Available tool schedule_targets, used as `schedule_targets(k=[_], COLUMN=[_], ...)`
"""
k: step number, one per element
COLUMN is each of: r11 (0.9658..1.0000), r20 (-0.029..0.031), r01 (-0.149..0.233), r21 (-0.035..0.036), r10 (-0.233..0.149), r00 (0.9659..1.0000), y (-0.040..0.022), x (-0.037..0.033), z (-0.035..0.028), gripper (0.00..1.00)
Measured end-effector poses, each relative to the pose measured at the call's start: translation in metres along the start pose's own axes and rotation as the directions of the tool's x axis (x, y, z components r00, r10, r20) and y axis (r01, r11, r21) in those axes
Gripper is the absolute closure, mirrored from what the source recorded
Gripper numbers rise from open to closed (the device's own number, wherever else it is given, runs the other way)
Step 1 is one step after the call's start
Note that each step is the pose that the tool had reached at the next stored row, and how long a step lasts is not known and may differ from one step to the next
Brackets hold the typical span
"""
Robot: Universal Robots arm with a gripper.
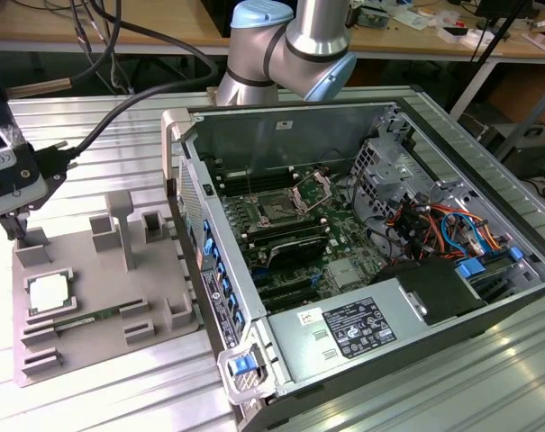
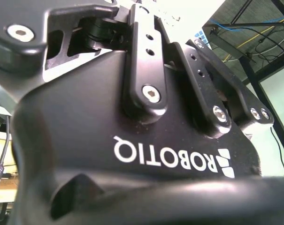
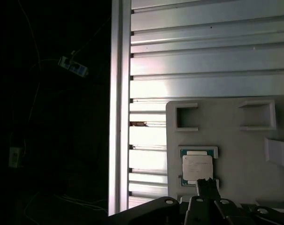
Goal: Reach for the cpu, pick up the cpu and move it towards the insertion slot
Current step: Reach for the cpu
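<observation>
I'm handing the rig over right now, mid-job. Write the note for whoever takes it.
Gripper: over the grey tray, near the cpu, not holding it.
Cpu: lies flat in its tray pocket.
Slot: on the board inside the open case, bracket raised.
Done: reach mostly made.
Left: pick-up and the carry to the slot.

1. The cpu [image 1: 49, 292] [image 3: 197, 168] is a small, flat square chip with a silvery-white top. It lies face up in a shallow framed seat of the grey tray [image 1: 101, 297], towards the exterior view's left.
2. The insertion slot [image 1: 277, 209] is a dark square socket in a silver frame. It sits on the green circuit board [image 1: 344, 247], with its hinged bracket [image 1: 313, 187] raised and well apart from the cpu.
</observation>
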State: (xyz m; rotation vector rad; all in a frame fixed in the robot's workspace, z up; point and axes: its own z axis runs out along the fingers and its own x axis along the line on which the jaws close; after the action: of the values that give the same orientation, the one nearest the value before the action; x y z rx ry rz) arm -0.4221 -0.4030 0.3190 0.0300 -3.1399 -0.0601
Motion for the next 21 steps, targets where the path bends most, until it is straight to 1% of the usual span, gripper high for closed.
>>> schedule_targets(k=[21], r11=[1.0000], r20=[0.0000], r01=[0.000], r21=[0.0000], r10=[0.000], r00=[1.0000], y=[-0.0002], x=[0.0000], z=[0.0055], gripper=[0.89])
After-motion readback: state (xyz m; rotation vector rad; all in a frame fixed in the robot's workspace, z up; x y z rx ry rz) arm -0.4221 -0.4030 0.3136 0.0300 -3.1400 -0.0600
